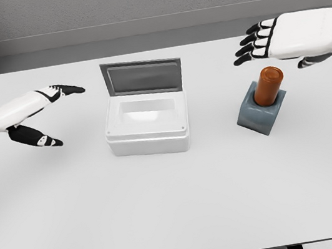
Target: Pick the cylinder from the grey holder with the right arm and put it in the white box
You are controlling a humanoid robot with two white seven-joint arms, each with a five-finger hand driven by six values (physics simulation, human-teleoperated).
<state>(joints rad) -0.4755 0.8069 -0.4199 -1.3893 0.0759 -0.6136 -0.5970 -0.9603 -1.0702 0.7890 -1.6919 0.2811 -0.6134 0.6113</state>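
Observation:
An orange-brown cylinder (268, 85) stands upright in a grey block holder (262, 111) on the right of the white table. My right hand (258, 41) hovers just above and behind it, fingers spread and open, palm down, not touching it. A white box (147, 123) with its grey lid (141, 77) raised at the back sits in the middle of the table; its inside looks empty. My left hand (56, 107) floats over the table's left side, open, holding nothing.
The white table (180, 211) stretches wide in front of the box and holder. A grey wall runs along the far edge. The box lid stands upright between the two hands.

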